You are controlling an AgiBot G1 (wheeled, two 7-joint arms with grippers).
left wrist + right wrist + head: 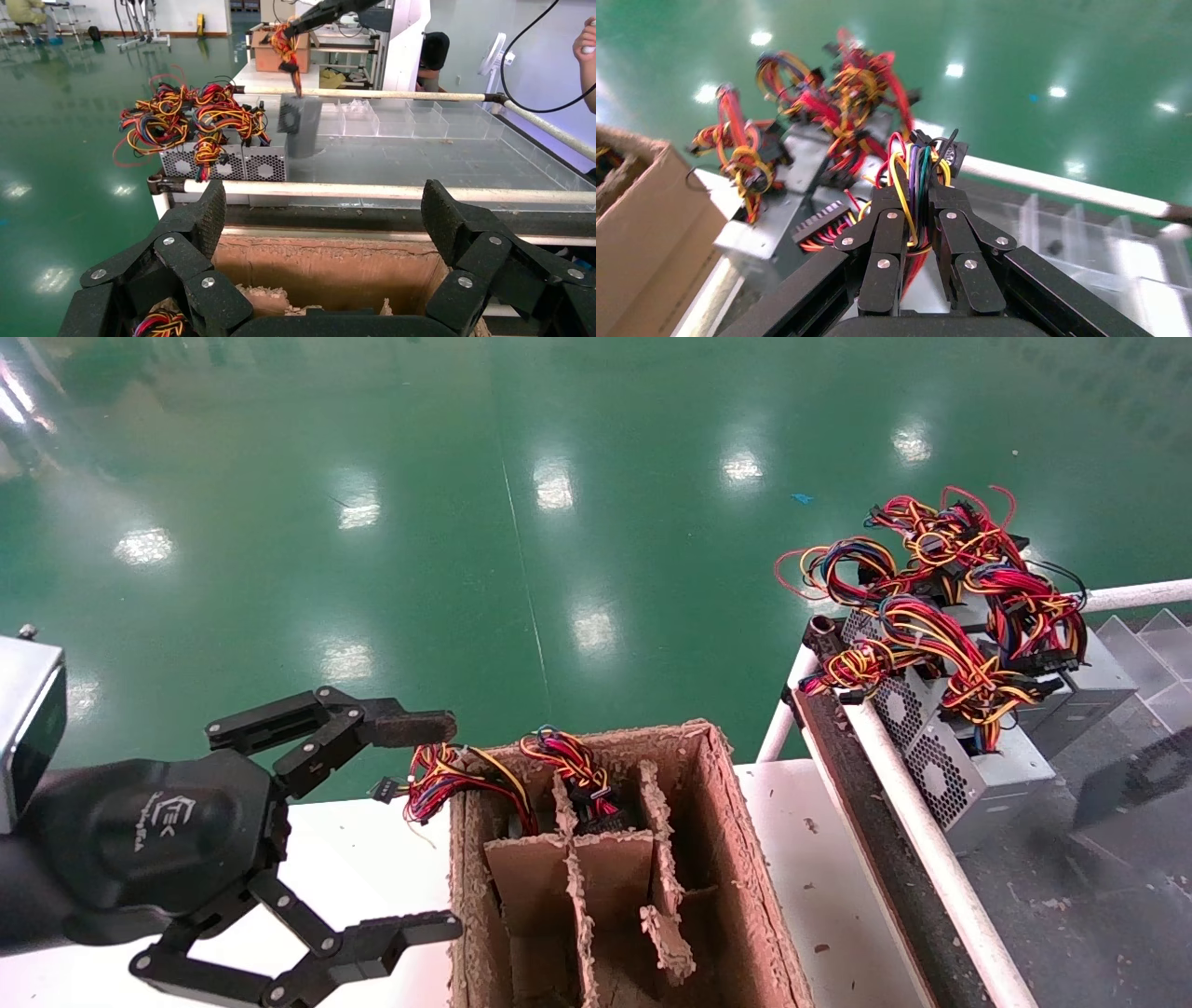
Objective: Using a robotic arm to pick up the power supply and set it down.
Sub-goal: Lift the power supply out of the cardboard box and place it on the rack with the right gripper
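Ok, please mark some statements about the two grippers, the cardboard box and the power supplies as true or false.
1. The left gripper is open. True.
2. The right gripper grips a power supply by its metal case. False: it is shut on the wires, and the case hangs below them.
3. The box has dividers inside. True.
4. The box holds no wires. False: coloured bundles stick out at its far end.
5. Only one power supply lies by the white rail. False: several lie there in a pile.
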